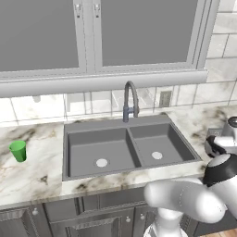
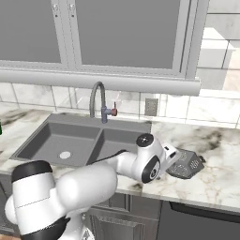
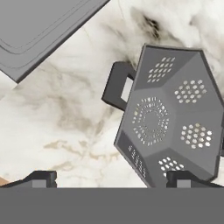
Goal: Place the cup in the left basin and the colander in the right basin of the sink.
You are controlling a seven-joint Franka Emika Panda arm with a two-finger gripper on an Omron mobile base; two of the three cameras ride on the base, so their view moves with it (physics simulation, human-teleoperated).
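Left base view: the cup (image 1: 18,151), small, bright green, tapered, stands upright on the marble counter (image 1: 32,173), well left of the sink (image 1: 127,146). Left basin (image 1: 99,150) and right basin (image 1: 157,143) each show a pale drain, a divider between them; the arched faucet (image 1: 129,99) rises at the far rim.

Right base view: the colander (image 2: 186,164), dark grey and faceted, sits on the counter right of the sink, near the front edge. The arm's wrist lies against its left side, hiding part of it.

Hand view: colander seen from above, perforated panels, a flat handle on its left. Gripper (image 3: 111,179) hovers over it, jaws spread wide, grasping nothing. A sink corner shows at upper left.
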